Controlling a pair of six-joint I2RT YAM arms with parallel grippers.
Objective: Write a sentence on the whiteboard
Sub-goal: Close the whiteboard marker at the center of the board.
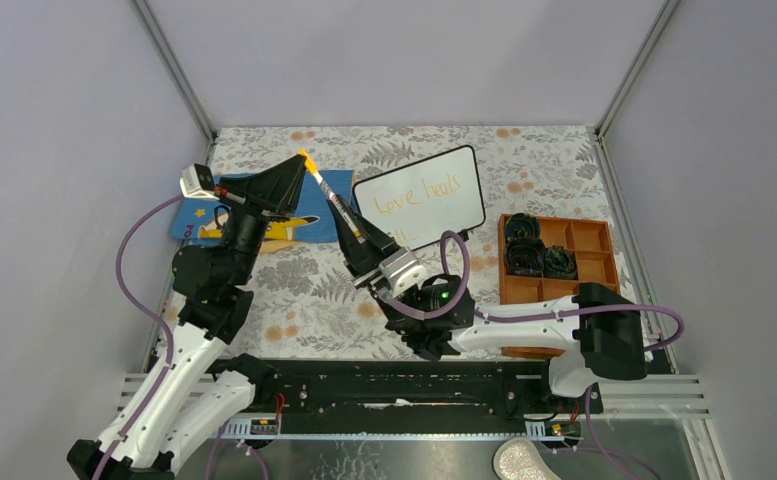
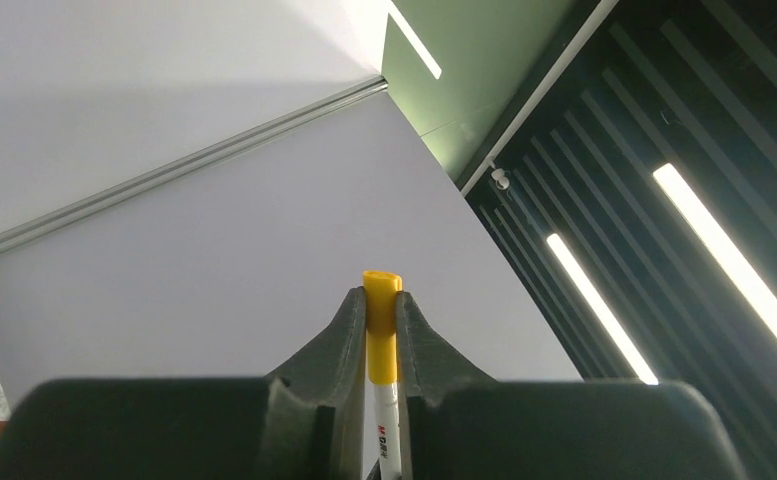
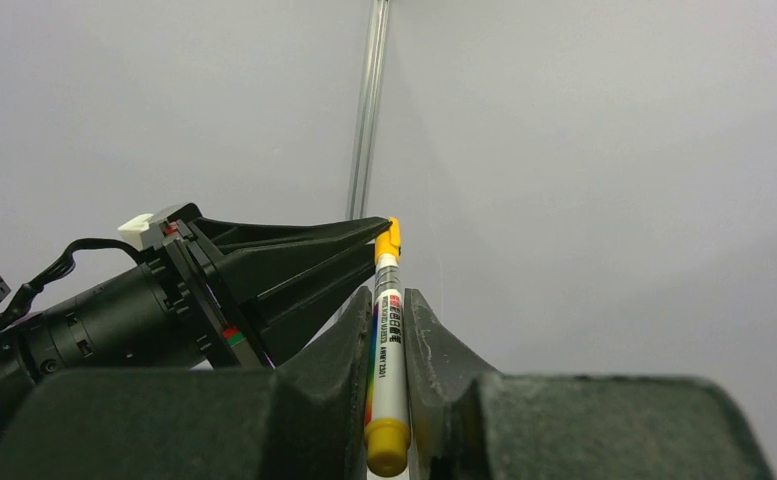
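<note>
The whiteboard (image 1: pixel 459 165) lies at the middle back of the table. The sentence (image 1: pixel 419 192) on it is in thin orange script, "Love heals" on the top line; my right arm hides most of the second line. A white marker (image 1: pixel 323 184) with a yellow cap (image 1: pixel 307 156) is held in the air left of the board by both grippers. My left gripper (image 1: pixel 301 163) is shut on the cap (image 2: pixel 382 305). My right gripper (image 1: pixel 342 208) is shut on the marker's barrel (image 3: pixel 388 340). The left gripper (image 3: pixel 364 232) also shows in the right wrist view.
A blue mat with a yellow cartoon figure (image 1: pixel 302 224) lies under the left arm. An orange compartment tray (image 1: pixel 594 240) with dark round items stands at the right. Grey enclosure walls surround the floral tablecloth (image 1: pixel 304 290).
</note>
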